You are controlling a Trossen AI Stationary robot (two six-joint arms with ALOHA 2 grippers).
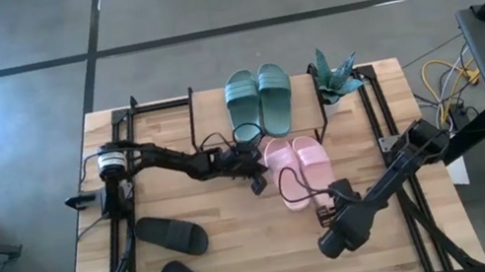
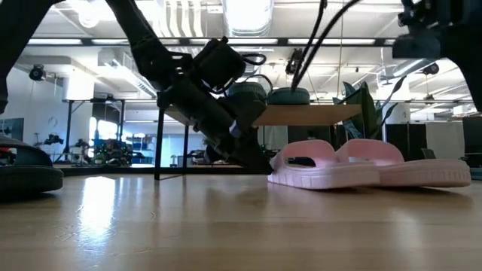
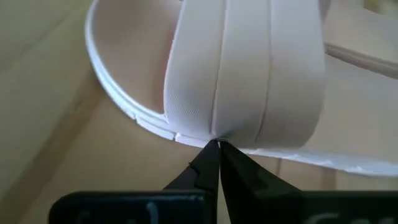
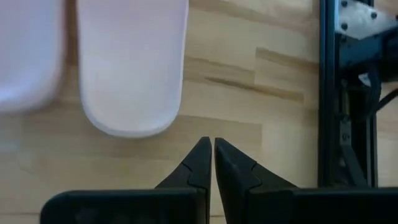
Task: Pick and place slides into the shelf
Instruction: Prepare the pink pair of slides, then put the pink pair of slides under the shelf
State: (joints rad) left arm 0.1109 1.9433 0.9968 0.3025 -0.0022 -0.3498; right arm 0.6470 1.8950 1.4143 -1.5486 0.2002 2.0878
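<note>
At about eight o'clock on my table (image 1: 239, 232) lie the two black slides (image 1: 172, 235), matte rubber and oval, both slanting with their long axes from upper left to lower right, well apart from everything else.

My left gripper (image 1: 258, 181) reaches low across the middle of the table, fingers pressed together to a point, with nothing between them. The tips touch the outer edge of the left pink slide (image 3: 249, 81), right where its wide ribbed strap meets the sole.

The teal-green slides (image 1: 258, 99) sit side by side on the shelf (image 1: 315, 93) at twelve o'clock, long axes running toward and away from me. In the level view the shelf's light board rides on thin black legs, with open space beneath it.

The pale pink slides (image 1: 297, 170) rest just in front of the shelf near the table's centre, parallel and touching, their long axes running toward and away from me. The rubber is smooth, with rounded ends.

My right gripper (image 1: 322, 210) hangs at about five o'clock, just clear of the near rounded end of the right pink slide (image 4: 132, 62), fingers closed and empty. Bare wood lies around it, and a black frame rail (image 4: 328, 87) runs near its outer side.
</note>
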